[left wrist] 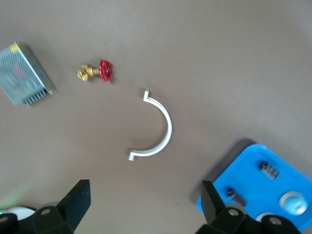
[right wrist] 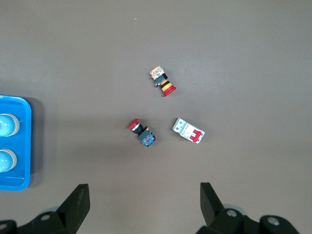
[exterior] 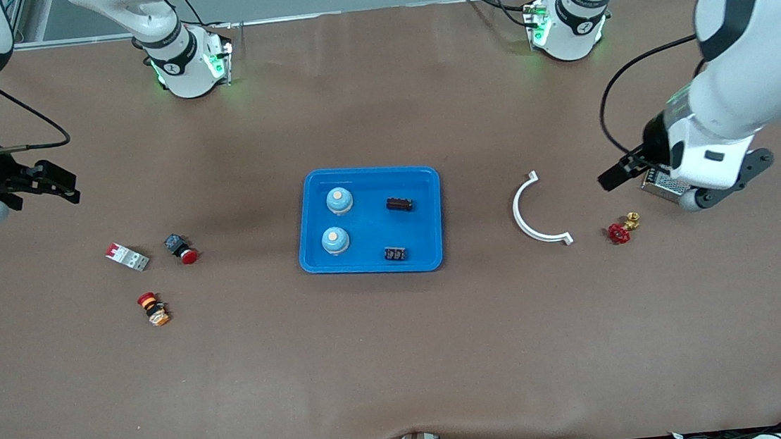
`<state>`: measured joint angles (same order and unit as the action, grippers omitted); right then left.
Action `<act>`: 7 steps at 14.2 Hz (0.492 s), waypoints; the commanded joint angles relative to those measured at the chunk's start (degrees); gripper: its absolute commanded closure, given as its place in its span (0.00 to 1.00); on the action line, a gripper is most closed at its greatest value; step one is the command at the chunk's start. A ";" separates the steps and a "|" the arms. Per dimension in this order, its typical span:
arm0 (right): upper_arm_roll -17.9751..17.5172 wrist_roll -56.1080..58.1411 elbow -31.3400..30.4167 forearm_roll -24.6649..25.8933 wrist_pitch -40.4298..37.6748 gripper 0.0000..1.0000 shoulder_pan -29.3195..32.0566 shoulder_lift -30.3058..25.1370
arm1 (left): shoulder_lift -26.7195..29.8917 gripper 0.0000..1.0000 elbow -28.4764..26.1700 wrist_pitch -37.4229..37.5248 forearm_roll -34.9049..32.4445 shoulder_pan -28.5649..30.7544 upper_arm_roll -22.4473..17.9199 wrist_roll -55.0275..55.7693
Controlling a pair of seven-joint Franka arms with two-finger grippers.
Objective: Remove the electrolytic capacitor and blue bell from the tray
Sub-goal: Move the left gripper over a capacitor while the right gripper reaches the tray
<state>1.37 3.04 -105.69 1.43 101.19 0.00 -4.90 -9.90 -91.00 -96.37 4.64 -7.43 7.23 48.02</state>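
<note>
Two bells (exterior: 338, 200), seemingly two capacitors (exterior: 400, 204) in blue tray (exterior: 367, 175)

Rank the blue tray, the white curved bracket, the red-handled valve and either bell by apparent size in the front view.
1. blue tray
2. white curved bracket
3. and 4. bell and red-handled valve: they look too alike to rank.
</note>
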 commanded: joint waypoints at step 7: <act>-0.67 -0.14 1.87 2.43 -1.60 0.00 -1.84 -0.37 | -0.98 0.00 -12.72 -15.60 1.42 0.14 5.59 23.68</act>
<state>0.67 3.03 -105.46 2.79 101.12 -1.68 -4.90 -10.43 -102.49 -110.35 4.90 -7.50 11.54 67.93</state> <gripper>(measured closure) 0.000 0.000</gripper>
